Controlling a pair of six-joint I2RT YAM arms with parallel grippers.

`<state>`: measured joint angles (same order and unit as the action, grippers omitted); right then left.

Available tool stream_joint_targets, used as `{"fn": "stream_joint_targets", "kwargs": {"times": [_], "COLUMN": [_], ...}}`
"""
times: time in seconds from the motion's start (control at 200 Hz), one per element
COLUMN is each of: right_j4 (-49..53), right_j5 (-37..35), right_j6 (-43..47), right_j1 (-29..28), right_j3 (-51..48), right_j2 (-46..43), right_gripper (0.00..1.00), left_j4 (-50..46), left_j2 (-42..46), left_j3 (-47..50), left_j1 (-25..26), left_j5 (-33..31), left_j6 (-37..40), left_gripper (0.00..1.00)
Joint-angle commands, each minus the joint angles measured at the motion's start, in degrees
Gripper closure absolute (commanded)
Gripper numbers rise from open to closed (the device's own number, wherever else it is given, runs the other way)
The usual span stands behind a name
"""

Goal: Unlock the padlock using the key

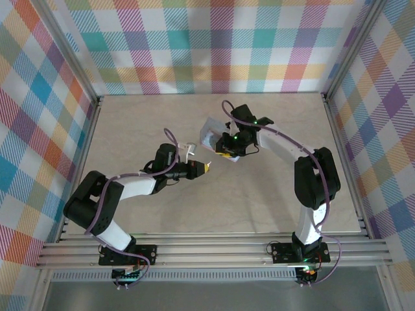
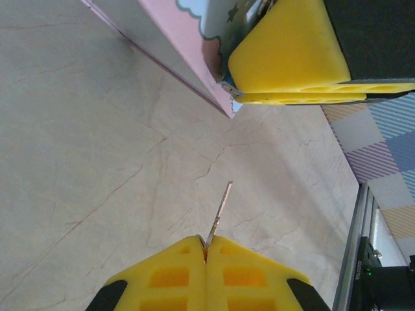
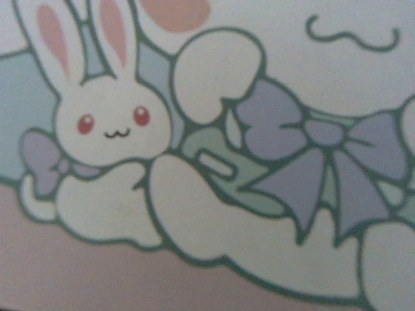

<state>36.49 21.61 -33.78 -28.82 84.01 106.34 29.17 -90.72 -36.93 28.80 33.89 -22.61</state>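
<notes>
Between left fingers [image 2: 162, 280] — key [image 2: 221, 208], near tin [image 2: 188, 39]

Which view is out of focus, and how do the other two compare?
Right wrist: blurred, the tin too near the lens. Left wrist: sharp on the key and the left hand holding it. Top external: crisp, evenly lit.

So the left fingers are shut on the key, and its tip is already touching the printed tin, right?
Not touching. The left wrist view shows the key pinched in the shut left fingers, but its tip stops short of the printed tin, with bare table between them.
</notes>
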Motion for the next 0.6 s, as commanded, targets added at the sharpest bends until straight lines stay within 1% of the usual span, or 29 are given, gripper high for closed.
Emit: {"fn": "stream_joint_targets", "kwargs": {"times": [0.0,0.185,0.595], "right_j4": [1.18,2.09,4.73], "right_j5": [3.03,5.9,10.0], "right_j6": [0.21,0.38,0.82], "right_j1": [0.6,1.27,2.28], "right_j3": [2.48,3.08,4.86], "right_j2": [0.44,1.47,2.55], "right_gripper": [1.0,1.0,1.0], "left_j4": [5.9,8.95,14.01], "left_j2": [-1.41,-4.63,-8.5], "left_j3": [-1.46,-3.28,-5.14], "left_j1": [1.0,0.99,0.95], "left_j5": [-1.69,-0.01,0.17], "left_j6": [2.74,2.99,1.63], "left_gripper": [1.0,1.0,1.0]}}
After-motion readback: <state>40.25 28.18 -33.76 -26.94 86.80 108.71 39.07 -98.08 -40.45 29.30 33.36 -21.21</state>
